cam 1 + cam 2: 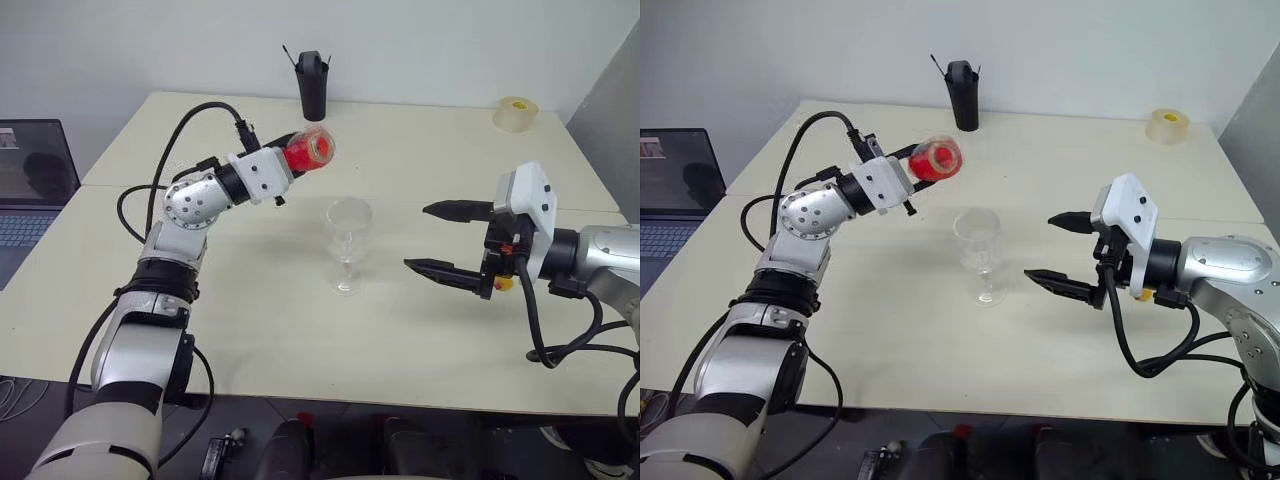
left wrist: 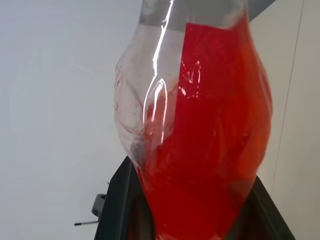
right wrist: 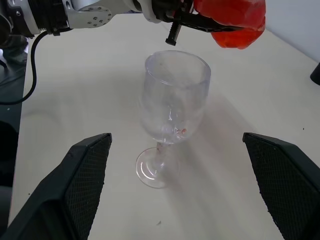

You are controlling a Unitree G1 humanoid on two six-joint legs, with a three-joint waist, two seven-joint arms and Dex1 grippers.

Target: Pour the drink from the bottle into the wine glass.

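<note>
My left gripper (image 1: 298,152) is shut on the bottle (image 1: 310,150), holding it tipped almost level in the air. The red drink (image 2: 210,150) fills most of the bottle, between the black fingers (image 2: 117,205). The wine glass (image 1: 347,238) stands upright on the table, below the bottle and to its right. The bowl holds only a tiny red speck (image 3: 183,131). To the right of the glass, my right gripper (image 1: 416,237) is open and level, pointing at it. Its fingers (image 3: 80,180) stand to the right of the glass without touching it.
A tall black cup (image 1: 312,85) stands at the back of the cream table (image 1: 250,320). A roll of tape (image 1: 516,113) lies at the back right. An open laptop (image 1: 30,185) sits off the table's left side. Black cables loop around both arms.
</note>
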